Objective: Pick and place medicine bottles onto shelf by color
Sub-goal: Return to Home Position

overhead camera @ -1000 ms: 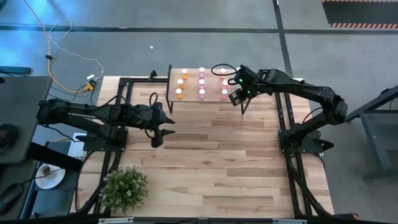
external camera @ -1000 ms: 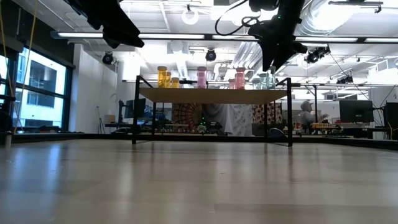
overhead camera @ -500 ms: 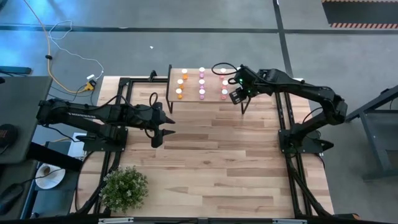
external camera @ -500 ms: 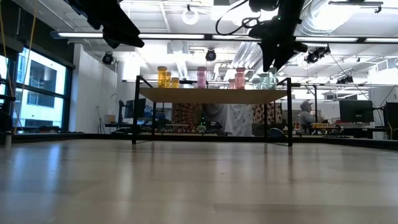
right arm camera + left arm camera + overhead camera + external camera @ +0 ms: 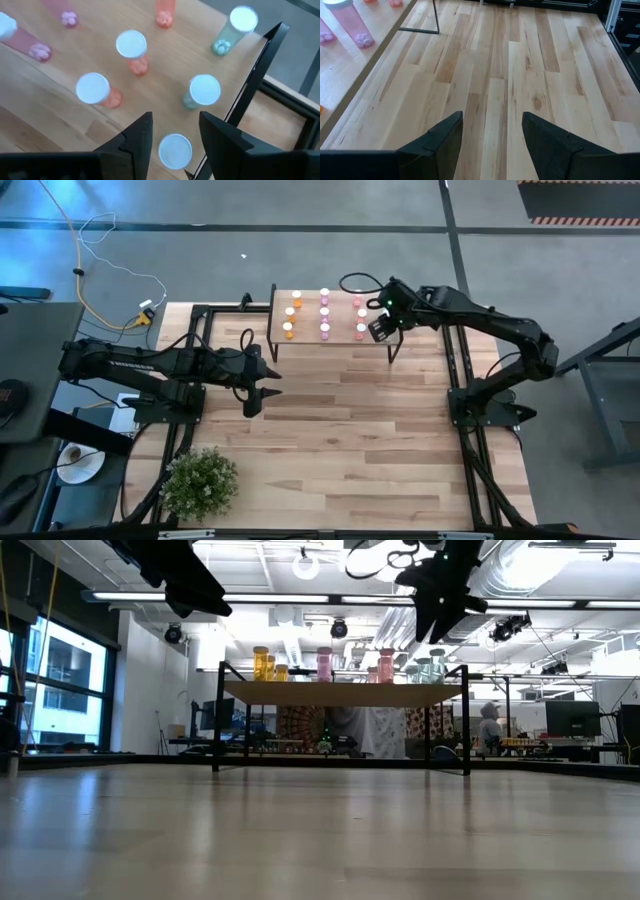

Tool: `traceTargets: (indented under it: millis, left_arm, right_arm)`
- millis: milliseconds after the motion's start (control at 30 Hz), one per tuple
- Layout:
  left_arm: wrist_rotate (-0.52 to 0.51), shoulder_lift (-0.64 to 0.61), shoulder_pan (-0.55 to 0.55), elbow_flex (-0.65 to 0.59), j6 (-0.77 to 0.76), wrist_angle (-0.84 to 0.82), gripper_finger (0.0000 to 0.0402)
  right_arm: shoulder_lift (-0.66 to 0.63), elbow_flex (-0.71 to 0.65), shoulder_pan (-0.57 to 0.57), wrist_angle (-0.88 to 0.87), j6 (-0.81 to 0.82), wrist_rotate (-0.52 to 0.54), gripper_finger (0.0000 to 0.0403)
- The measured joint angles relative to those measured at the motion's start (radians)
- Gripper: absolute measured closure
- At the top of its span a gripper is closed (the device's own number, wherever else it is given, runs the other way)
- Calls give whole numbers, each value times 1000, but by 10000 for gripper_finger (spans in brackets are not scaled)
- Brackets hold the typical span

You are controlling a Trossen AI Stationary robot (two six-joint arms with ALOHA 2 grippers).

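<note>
The shelf [image 5: 308,315] stands at the table's far side. Medicine bottles stand upright on it in rows by colour: orange [image 5: 290,311], pink [image 5: 325,311], red [image 5: 360,311]. The right wrist view shows three pale green bottles [image 5: 205,90] at the shelf's right end. My right gripper [image 5: 175,125] hovers open above that end. One green bottle's white cap [image 5: 175,150] shows below, between its fingers, apart from them. My left gripper [image 5: 255,402] is open and empty above the table's left middle, beside the shelf [image 5: 350,75].
A potted plant [image 5: 200,480] stands at the table's near left corner. The shelf's thin black legs [image 5: 466,730] reach down to the table. Bare tabletop [image 5: 350,420] lies between the shelf and the near edge.
My right gripper has risen above the shelf's right end and gone slightly toward the far edge, staying open. The bottles stand as before.
</note>
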Motion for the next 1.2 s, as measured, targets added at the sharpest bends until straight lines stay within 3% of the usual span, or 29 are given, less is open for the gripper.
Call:
traceTargets:
  millis: [367, 800, 1033, 1200]
  left_arm:
    - [0, 0, 0, 0, 0, 0, 206]
    - [45, -1, -1, 0, 37, -36, 206]
    - [56, -56, -51, 0, 42, -76, 206]
    - [58, -168, -113, -80, 88, 21, 206]
  right_arm:
    - [0, 140, 45, -200, 8, -12, 249]
    - [0, 142, 202, -320, 87, 64, 249]
    - [-101, -41, 291, -260, 157, 125, 249]
    - [-245, -236, 363, -66, 141, 129, 249]
